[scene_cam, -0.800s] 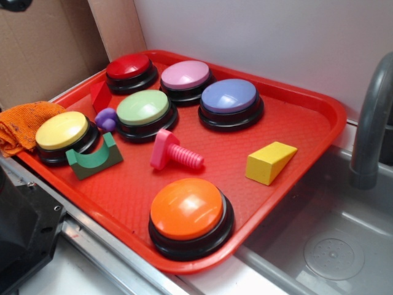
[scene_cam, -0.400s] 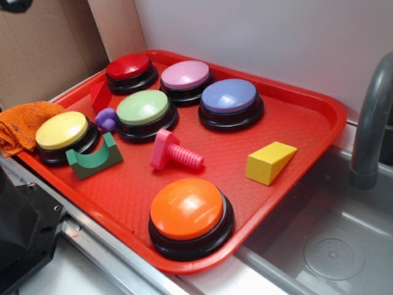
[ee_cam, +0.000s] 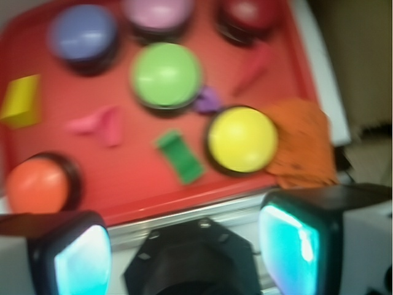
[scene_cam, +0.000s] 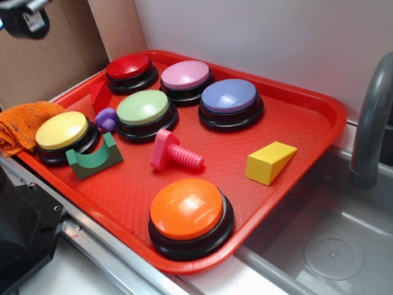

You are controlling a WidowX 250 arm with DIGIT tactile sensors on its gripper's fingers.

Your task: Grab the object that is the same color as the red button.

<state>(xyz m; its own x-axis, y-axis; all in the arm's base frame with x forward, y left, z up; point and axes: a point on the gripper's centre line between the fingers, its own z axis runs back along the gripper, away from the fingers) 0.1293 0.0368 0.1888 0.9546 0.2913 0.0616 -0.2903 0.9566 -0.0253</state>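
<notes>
The small red wedge block lies on the red tray at its far left, between the red button and the purple piece; the blurred wrist view shows this wedge below the red button. My gripper pokes into the exterior view's top left corner, high above and left of the tray. In the wrist view the gripper is open, its two teal pads wide apart with nothing between them, over the robot base outside the tray's near edge.
On the tray stand pink, blue, green, yellow and orange buttons, plus a pink screw toy, yellow wedge, green arch block and small purple piece. An orange cloth lies left. A sink and faucet sit right.
My gripper has come further into the top left corner of the exterior view. Nothing on the tray has moved.
</notes>
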